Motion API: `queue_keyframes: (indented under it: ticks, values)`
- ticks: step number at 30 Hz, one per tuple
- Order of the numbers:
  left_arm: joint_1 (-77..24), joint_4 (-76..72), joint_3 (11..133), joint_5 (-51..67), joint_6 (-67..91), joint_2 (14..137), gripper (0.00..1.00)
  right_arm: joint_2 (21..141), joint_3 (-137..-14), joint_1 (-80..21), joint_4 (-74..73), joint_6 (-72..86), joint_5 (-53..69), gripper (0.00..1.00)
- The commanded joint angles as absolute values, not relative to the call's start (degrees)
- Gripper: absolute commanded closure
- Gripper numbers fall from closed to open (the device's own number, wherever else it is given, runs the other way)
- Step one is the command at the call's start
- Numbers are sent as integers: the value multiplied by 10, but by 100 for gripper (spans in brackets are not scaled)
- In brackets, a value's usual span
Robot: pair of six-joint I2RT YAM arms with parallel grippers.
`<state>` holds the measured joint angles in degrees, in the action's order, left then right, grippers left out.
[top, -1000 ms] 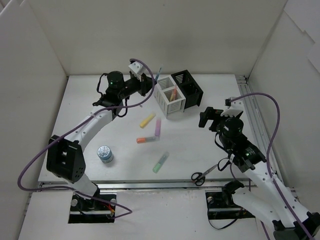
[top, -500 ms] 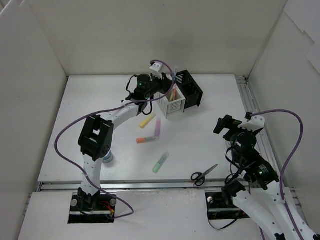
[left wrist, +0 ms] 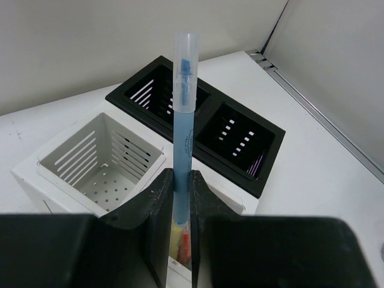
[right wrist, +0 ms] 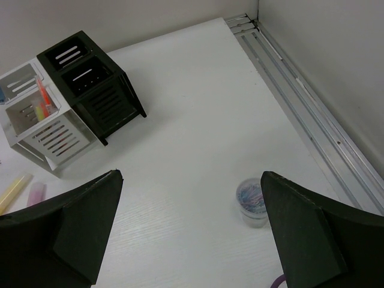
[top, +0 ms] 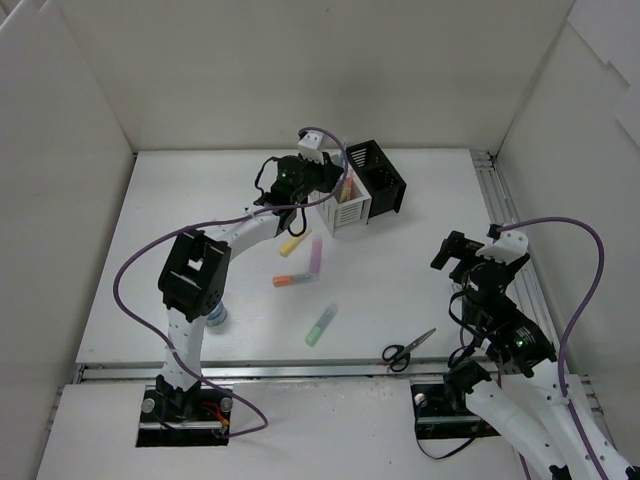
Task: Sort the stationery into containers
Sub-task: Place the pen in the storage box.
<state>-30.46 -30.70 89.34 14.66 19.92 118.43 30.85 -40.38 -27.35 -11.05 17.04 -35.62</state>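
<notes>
My left gripper (left wrist: 180, 174) is shut on an upright blue marker (left wrist: 183, 114), held over the near compartment of the white slatted holder (left wrist: 60, 174). That compartment holds a yellow and an orange marker (left wrist: 180, 240). The joined black holder (left wrist: 234, 138) stands to the right of it. In the top view the left gripper (top: 328, 186) is at the white holder (top: 345, 213). Yellow (top: 294, 242), purple (top: 316, 254), orange (top: 292, 280) and green (top: 321, 324) markers lie on the table. The scissors (top: 408, 349) lie near the front edge. My right gripper (top: 468, 256) is open and empty.
The white jar with blue dots (top: 213, 314) stands beside the left arm's lower link. A small clear jar of coloured clips (right wrist: 252, 201) stands below the right gripper (right wrist: 191, 174). A metal rail (right wrist: 300, 102) runs along the table's right edge. White walls enclose the table.
My left gripper has carried the blue marker right, from beside the white holder to over it. My right gripper has drawn back toward the right edge of the table.
</notes>
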Motion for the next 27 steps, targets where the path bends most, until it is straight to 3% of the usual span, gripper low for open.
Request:
queue_keyframes:
  ticks: [1,10,15,19,22,26,27]
  values:
    - [-311,-352,904,141,193,1171,100,312,-405,-270,-88,168,-381,2]
    - [-316,-374,863,132,203,1164,100,317,-403,-270,-90,168,-386,2]
    - [-328,-381,848,119,193,1158,90,319,-403,-272,-90,164,-389,2]
    - [-333,-378,846,117,189,1153,76,322,-403,-270,-91,163,-391,2]
    - [-333,-378,844,120,184,1149,57,319,-404,-271,-91,163,-390,2]
    - [-333,-382,832,125,185,1129,51,319,-407,-271,-91,161,-380,2]
    - [-333,-383,830,131,186,1124,37,321,-407,-272,-91,155,-368,2]
